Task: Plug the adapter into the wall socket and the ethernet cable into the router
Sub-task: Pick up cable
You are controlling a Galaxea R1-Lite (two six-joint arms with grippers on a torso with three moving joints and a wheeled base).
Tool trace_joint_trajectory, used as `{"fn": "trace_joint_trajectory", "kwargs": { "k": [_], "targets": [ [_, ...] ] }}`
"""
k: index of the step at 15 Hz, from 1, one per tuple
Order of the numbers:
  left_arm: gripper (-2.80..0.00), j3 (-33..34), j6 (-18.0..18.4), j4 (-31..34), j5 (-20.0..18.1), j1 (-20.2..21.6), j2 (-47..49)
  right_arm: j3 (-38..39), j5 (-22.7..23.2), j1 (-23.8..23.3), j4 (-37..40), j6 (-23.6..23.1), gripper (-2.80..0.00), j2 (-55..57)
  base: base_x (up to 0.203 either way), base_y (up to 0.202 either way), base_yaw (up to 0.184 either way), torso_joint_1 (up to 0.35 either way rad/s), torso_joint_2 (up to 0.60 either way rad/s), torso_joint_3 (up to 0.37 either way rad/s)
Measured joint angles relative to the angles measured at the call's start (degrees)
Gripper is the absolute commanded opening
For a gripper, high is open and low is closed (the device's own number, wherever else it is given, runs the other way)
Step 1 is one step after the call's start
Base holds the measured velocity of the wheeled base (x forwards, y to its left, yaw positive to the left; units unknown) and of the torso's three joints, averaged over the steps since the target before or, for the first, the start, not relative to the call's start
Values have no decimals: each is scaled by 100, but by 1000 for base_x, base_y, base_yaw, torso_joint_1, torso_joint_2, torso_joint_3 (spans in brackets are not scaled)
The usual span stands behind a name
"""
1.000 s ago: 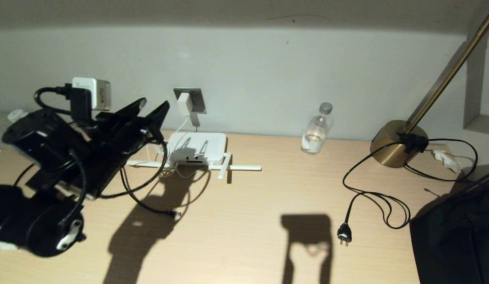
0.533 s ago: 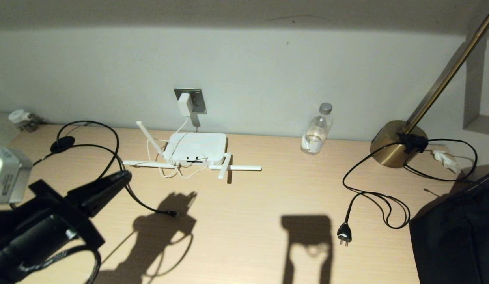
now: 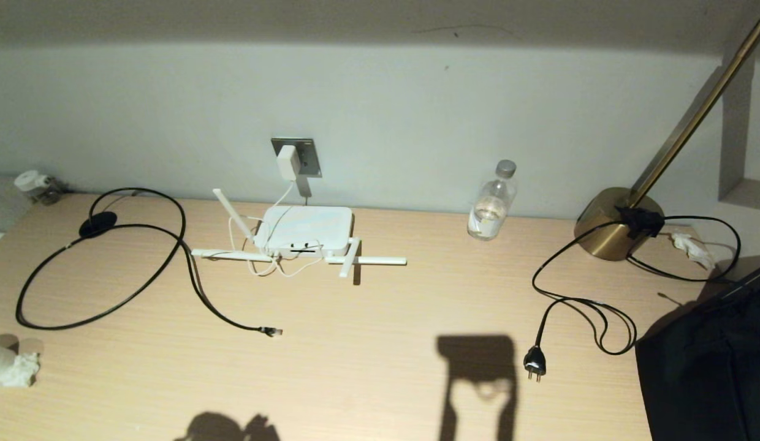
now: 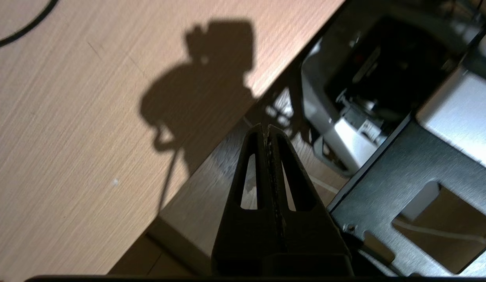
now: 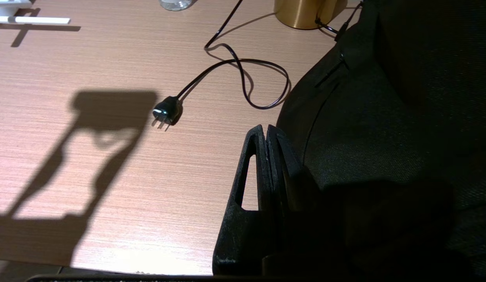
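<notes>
Small white plastic adapter (image 3: 287, 162) sat in the grey socket (image 3: 296, 157); black ethernet cable's clip (image 3: 271, 331) lay loose, near-left of the router (image 3: 306, 229) — left pincer (image 4: 268, 129) nearer, clenched empty; right pincer (image 5: 265, 129) clenched too.

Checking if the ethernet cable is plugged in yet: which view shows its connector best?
The head view: the connector lies loose on the desk, short of the router. The left wrist view catches only a cable arc; the right wrist view shows none of it.
</notes>
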Motion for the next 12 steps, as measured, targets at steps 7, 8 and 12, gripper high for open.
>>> {"fn": "trace_joint_trajectory", "kwargs": {
  "k": [7, 8, 12],
  "targets": [
    [-280, 90, 230, -1273, 837, -219, 1702, 0, -1, 0, 0, -2, -280, 0, 0, 0, 0, 0, 0, 0],
    [-280, 199, 230, -1692, 872, -227, 1932, 0, -1, 0, 0, -2, -280, 0, 0, 0, 0, 0, 0, 0],
    [0, 397, 224, -2086, 1045, -238, 2300, 0, -1, 0, 0, -2, -280, 0, 0, 0, 0, 0, 0, 0]
  ]
}}
